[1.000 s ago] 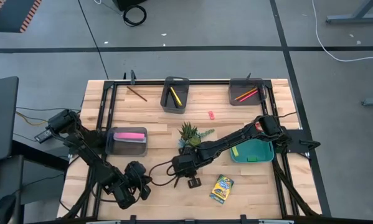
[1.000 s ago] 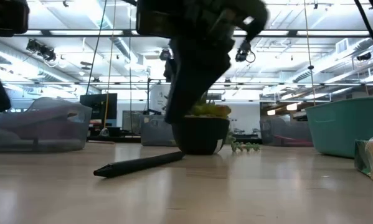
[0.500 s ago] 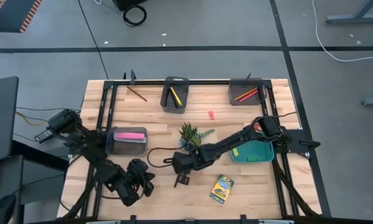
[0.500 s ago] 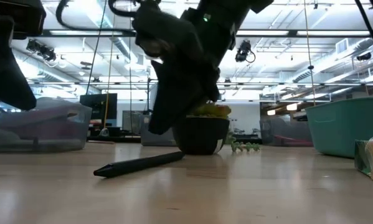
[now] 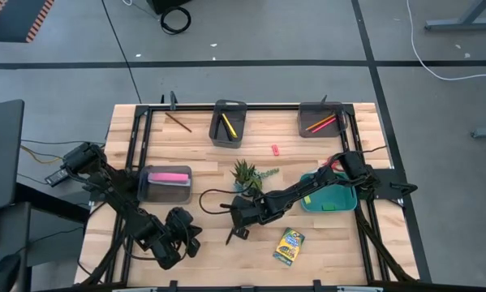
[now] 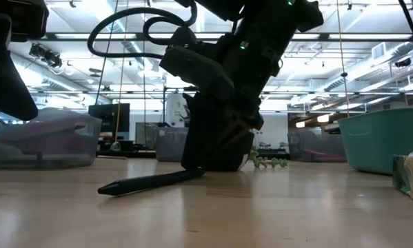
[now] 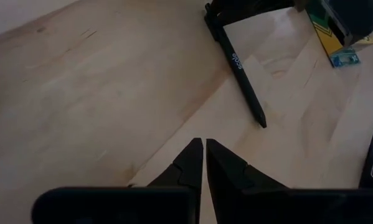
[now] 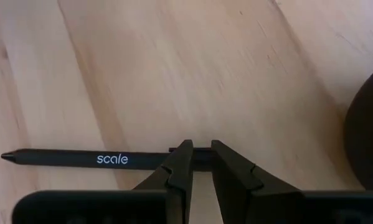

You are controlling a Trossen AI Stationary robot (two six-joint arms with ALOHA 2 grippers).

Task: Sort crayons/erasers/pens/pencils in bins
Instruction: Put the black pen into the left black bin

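A black pen (image 8: pixel 105 158) lies flat on the table near the front middle (image 5: pixel 233 236), seen also in the low view (image 6: pixel 151 180). My right gripper (image 8: pixel 198 155) is low over the pen's blunt end, pointing steeply down, its fingers a narrow gap apart (image 5: pixel 239 229). To the pen's left my left gripper (image 7: pixel 203 146) hovers shut and holds nothing (image 5: pixel 192 239). The crayon box (image 5: pixel 289 246) lies flat to the pen's right. My right gripper comes from above, slanting down. One fingertip (image 8: pixel 181 163) rests on top of the pen beside its blunt end (image 8: pixel 200 151), which shows in the gap between the fingers. The fingers stand in line with the pen, not across it, and the pen stays flat on the table.
A potted plant (image 5: pixel 247 174) stands just behind the right gripper. The teal bin (image 5: pixel 340 201) is at right, a grey bin with a pink bar (image 5: pixel 166 183) at left, and two bins (image 5: pixel 228 123) (image 5: pixel 321 122) at the far edge. A pink eraser (image 5: pixel 275 149) and a thin stick (image 5: pixel 178 122) lie loose.
My right gripper has come down from above the pen onto its blunt end, rolling about its own axis and shifting a little toward the table's far edge. Its finger gap looks the same.
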